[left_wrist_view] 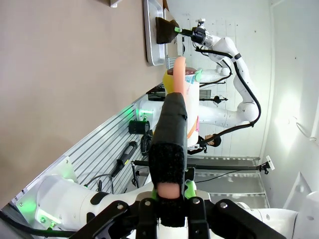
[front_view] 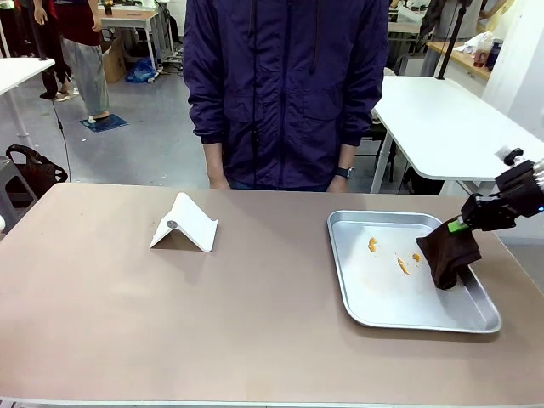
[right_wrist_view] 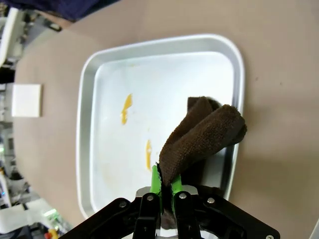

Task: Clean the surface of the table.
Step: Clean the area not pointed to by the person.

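Right gripper (front_view: 460, 226) sits at the right edge of the front view, its green pads pressed together on a corner of a dark brown cloth (front_view: 446, 255). The cloth hangs from the pinch with its lower end down inside a silver tray (front_view: 382, 293), near the tray's right wall. In the right wrist view the same gripper (right_wrist_view: 162, 181) rises from the bottom edge, jaws clamped on the cloth (right_wrist_view: 199, 137), which folds over toward the right side of the tray (right_wrist_view: 99, 149). Orange smears (front_view: 402, 265) mark the tray floor to the left of the cloth, apart from it. Left gripper (left_wrist_view: 170, 193), at the bottom middle of the left wrist view, is clamped on a long stick (left_wrist_view: 172, 134), black-wrapped with a peach-coloured core, that points up the frame. The table (front_view: 170, 323), brownish-taupe, takes up the lower half of the front view. The tray lies on its right part and a white folded stand (front_view: 183, 223) on its left-centre part, well apart from the tray. A person in a dark purple jacket (front_view: 285, 85) stands at the table's far edge, top middle of the frame
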Action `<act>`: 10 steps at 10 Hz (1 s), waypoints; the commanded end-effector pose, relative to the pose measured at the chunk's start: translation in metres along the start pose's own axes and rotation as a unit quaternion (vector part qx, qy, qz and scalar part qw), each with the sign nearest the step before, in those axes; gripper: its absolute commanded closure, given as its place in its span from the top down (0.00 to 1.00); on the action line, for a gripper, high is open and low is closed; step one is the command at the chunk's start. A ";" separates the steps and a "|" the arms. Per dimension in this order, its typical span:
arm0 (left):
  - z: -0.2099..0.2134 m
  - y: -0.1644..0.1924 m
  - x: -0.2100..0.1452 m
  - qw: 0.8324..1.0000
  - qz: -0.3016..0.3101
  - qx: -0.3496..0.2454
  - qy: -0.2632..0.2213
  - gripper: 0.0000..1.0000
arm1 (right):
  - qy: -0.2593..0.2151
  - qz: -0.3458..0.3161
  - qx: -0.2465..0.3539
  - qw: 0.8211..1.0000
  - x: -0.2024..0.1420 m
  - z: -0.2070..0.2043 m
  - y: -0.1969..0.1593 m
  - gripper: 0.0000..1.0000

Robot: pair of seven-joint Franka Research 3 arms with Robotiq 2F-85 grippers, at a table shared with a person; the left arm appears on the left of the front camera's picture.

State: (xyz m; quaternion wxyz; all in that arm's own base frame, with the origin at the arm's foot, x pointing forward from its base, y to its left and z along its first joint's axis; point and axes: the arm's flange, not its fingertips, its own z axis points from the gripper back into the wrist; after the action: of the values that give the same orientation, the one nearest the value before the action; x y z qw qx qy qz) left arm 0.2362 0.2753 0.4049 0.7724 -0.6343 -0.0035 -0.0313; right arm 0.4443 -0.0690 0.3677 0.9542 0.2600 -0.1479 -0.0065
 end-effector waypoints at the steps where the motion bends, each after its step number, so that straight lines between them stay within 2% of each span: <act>1: -0.001 -0.006 0.001 1.000 0.005 -0.006 -0.007 0.18 | -0.005 -0.003 -0.001 1.000 0.008 -0.024 0.001 0.09; 4: -0.001 -0.006 0.001 1.000 0.005 -0.006 -0.007 0.18 | -0.004 -0.014 0.021 1.000 0.007 -0.063 -0.004 0.09; 10: -0.001 -0.006 0.001 1.000 0.005 -0.006 -0.007 0.18 | 0.049 -0.002 0.042 0.998 0.000 -0.110 0.007 0.09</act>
State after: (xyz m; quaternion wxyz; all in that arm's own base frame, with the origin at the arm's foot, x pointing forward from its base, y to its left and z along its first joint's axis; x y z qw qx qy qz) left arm 0.2361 0.2754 0.4051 0.7725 -0.6342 -0.0035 -0.0311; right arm 0.4694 -0.0133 0.2887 0.9527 0.2879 -0.0967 -0.0063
